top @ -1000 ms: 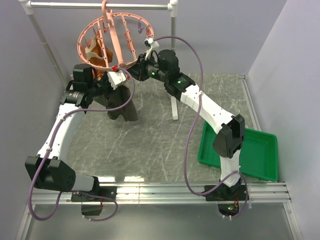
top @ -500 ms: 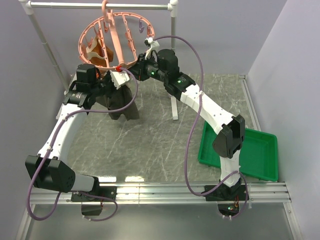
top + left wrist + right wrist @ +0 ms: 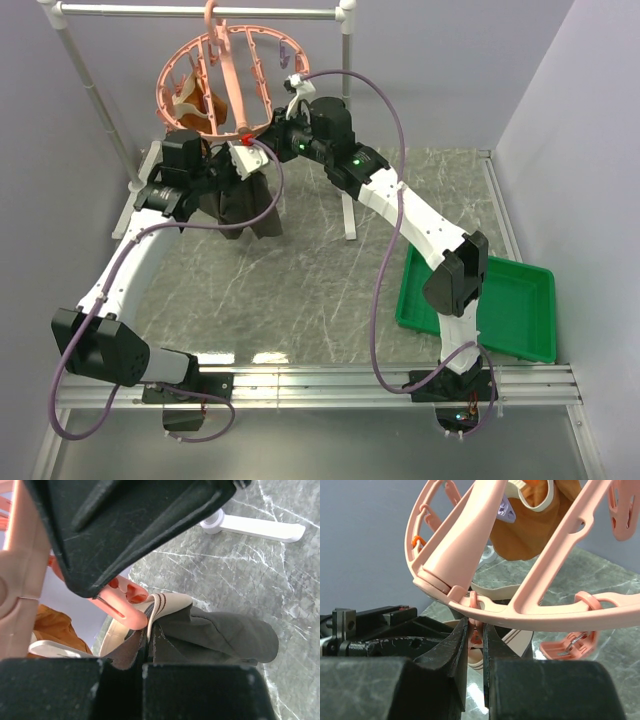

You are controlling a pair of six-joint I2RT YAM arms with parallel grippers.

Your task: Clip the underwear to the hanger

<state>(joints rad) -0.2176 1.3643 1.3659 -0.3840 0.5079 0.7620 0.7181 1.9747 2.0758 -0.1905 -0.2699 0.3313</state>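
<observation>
Left gripper (image 3: 238, 160) has shifted slightly right toward the lower rim of the hanger (image 3: 232, 88), bringing the underwear (image 3: 240, 200) with it. Left claw is clamped tight on the dark cloth. The tan waistband (image 3: 167, 604) touches a pink clip (image 3: 122, 607) under the rim, and the rest hangs down above the table (image 3: 320, 270). Right gripper (image 3: 262, 140) is at the same rim spot, fingers pinched narrow on that clip. Hanger hangs from the pipe rack (image 3: 200, 12).
</observation>
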